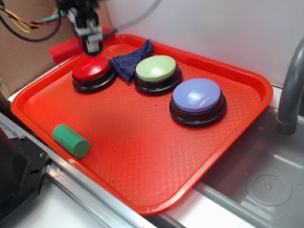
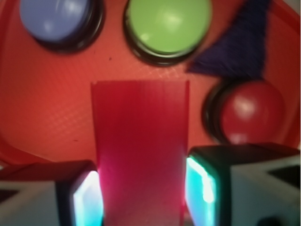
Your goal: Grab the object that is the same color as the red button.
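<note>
Wrist view: pincer (image 2: 141,193) is seen pinching the red block (image 2: 140,141) between its two pads (image 2: 87,197), w/ the block pressed against both inner faces & sticking out forward past them over the red tray (image 2: 42,108). Ahead & to the view's right, the red button (image 2: 251,110) is seen close to the block; the dark blue cloth (image 2: 240,44) lies just beyond it. Green-topped button (image 2: 168,23) is seen straight ahead, lavender-topped button (image 2: 56,19) at upper left of the view.

Exterior view: pincer (image 1: 91,40) is raised at the tray's far-left corner, just behind the red button (image 1: 91,68); a bit of the red block (image 1: 64,50) is visible beside it, over the tray's far-left rim. Cloth (image 1: 130,59) is wedged between red button & green-topped button (image 1: 156,69), touching both. Lavender-topped button (image 1: 197,96) sits nearer the tray's right edge. Green cylinder (image 1: 71,140) lies on its side near the tray's (image 1: 142,156) near-left edge, well apart from the buttons. Tray is carried by a metal sink edge (image 1: 266,190); a grey faucet (image 1: 289,90) stands at right.
</note>
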You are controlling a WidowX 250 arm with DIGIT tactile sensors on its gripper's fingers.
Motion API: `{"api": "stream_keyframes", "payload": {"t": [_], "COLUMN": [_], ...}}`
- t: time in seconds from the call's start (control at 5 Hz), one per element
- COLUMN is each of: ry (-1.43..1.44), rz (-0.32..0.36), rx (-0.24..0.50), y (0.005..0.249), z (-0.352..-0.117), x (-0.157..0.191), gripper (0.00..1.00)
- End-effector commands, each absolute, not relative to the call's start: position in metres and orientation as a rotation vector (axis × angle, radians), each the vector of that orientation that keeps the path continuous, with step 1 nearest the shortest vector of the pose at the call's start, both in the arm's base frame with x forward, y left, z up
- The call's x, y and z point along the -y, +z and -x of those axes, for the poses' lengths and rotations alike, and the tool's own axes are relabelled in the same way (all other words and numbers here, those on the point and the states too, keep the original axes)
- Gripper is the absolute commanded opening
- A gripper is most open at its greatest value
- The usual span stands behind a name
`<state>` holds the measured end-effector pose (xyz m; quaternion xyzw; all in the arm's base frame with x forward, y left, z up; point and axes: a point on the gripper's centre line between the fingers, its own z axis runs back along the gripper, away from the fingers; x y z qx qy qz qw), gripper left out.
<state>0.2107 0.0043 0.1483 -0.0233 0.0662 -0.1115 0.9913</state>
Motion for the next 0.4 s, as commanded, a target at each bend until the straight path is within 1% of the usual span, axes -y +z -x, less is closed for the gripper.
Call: {"api": "stream_keyframes", "payload": {"t": [0.0,0.2], "ry": [-0.05,-0.061], "rz": [0.078,0.034], "rx": [0.007,-0.026], "y": [0.2044,0.197], "z": [-0.21,-0.2173], "x": [-0.0108,-0.0084], "gripper": [0.0,0.0]}}
